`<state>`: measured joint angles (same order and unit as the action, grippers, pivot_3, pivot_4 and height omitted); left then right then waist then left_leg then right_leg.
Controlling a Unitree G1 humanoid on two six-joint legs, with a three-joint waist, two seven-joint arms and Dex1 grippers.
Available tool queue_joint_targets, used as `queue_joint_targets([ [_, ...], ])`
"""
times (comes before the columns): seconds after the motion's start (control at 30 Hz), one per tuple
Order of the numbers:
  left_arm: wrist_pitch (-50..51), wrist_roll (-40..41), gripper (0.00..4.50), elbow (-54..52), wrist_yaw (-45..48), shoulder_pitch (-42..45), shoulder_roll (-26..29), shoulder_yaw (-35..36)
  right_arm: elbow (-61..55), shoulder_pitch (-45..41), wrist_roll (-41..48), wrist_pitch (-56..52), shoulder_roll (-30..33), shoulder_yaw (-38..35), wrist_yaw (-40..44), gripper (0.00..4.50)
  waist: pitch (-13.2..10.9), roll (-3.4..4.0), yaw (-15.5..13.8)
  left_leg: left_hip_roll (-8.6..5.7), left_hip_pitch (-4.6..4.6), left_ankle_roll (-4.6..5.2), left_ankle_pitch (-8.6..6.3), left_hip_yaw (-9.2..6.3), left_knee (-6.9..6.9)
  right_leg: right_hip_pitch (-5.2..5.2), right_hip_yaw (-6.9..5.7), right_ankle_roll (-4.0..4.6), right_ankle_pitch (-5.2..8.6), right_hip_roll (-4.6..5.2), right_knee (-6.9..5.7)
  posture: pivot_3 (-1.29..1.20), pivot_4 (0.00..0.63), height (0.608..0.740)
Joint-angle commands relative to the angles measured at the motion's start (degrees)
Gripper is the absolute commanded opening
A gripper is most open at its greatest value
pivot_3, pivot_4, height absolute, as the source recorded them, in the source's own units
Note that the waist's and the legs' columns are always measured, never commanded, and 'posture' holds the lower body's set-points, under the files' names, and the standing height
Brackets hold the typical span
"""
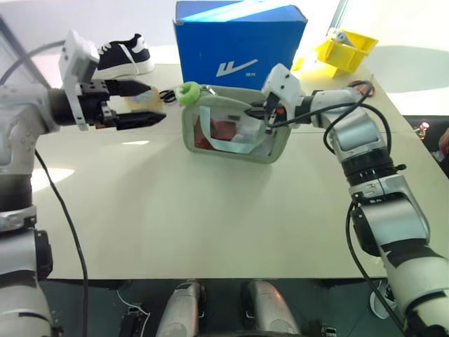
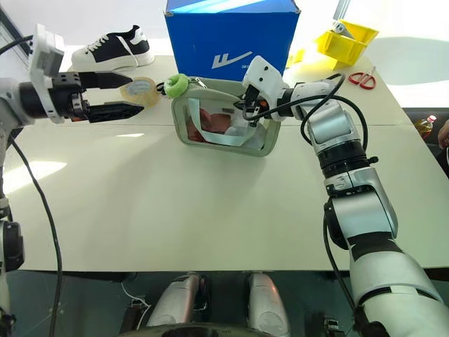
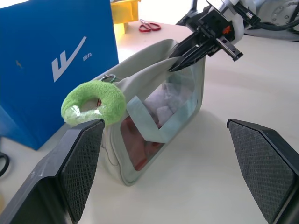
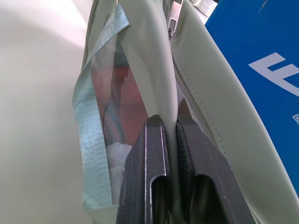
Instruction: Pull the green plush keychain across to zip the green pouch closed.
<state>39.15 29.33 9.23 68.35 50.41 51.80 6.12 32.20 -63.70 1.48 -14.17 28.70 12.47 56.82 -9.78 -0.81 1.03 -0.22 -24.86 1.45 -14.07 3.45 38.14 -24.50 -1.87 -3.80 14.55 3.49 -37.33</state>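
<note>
Right pincer (image 1: 264, 112) clenched on the top edge of the green pouch (image 1: 231, 137) at its right end, 2 black fingers (image 4: 145, 186) pinching a fold of the sage fabric beside the zipper. Left pincer (image 1: 144, 104) released, jaws spread wide, hanging level just left of the pouch, touching nothing; its pads (image 3: 79, 163) frame the pouch in the left wrist view. Green plush keychain (image 1: 188, 92) sits at the pouch's left top corner, a lime fuzzy ring on the zipper pull, free of both pincers. Pouch stands upright mid-tabletop (image 1: 210, 210), clear window side facing the robot, reddish and white contents visible through it.

Blue shoebox (image 1: 238, 42) stands right behind the pouch; white swoosh-like "W" logo printed on its front, small white characters beside it too tiny to read. Black-and-white sneaker (image 1: 123, 56) far left on the tabletop, no readable brand. Tan tape roll (image 2: 138, 90) lies behind the left pincer. Yellow bin (image 1: 344, 49) far right, red-handled scissors (image 2: 362, 78) near it.
</note>
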Motion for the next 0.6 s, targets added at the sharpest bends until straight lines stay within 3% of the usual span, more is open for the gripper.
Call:
queue_joint_targets([
  [0.03, -2.31, -1.18, 4.5, 4.54, -3.34, 2.24, -0.53, 2.7, -4.69, 0.81, 1.62, 0.56, 0.66, -1.22, 3.0, 0.12, 0.0, 0.0, -0.05, 0.0, 0.03, 0.0, 0.0, 0.0, 0.0, 0.02, 0.0, 0.0, 0.0, 0.0, 0.0, 0.0, 0.15, 0.74],
  [0.17, -3.27, -1.58, 4.5, 6.96, -6.26, 2.5, -4.3, 2.02, -10.55, 3.06, 3.04, -0.69, 2.44, -1.31, 6.69, 0.12, 0.0, 0.0, -0.19, 0.0, 0.05, 0.0, 0.0, 0.0, 0.0, 0.03, 0.0, -0.01, 0.0, 0.0, -0.03, 0.0, 0.15, 0.74],
  [0.37, -3.63, -1.34, 4.5, 5.53, -10.0, 1.78, -13.37, 0.39, -12.73, 4.01, 2.73, -2.7, 1.97, -1.62, 5.49, 0.12, 0.0, 0.0, -0.23, 0.0, 0.04, 0.0, 0.0, 0.01, 0.0, 0.03, 0.0, -0.02, -0.01, 0.01, -0.03, 0.0, 0.15, 0.74],
  [0.53, -5.45, -3.47, 4.5, 5.85, -10.66, 1.72, -16.14, -1.71, -12.57, 4.03, 2.41, -3.22, 1.04, -1.41, 3.94, 0.12, 0.0, 0.0, 0.04, 0.01, 0.04, 0.0, 0.0, 0.01, 0.0, 0.02, 0.01, -0.02, -0.01, 0.0, -0.03, 0.0, 0.15, 0.74],
  [0.6, -6.23, -4.03, 3.96, 7.66, -11.21, 2.34, -16.19, -1.32, -12.88, 4.22, 2.38, -3.37, 0.99, -1.32, 3.62, 0.0, 0.0, 0.0, 0.04, 0.01, 0.04, 0.0, 0.0, 0.01, -0.01, 0.01, 0.01, -0.02, -0.01, 0.0, -0.04, 0.0, 0.15, 0.74],
])
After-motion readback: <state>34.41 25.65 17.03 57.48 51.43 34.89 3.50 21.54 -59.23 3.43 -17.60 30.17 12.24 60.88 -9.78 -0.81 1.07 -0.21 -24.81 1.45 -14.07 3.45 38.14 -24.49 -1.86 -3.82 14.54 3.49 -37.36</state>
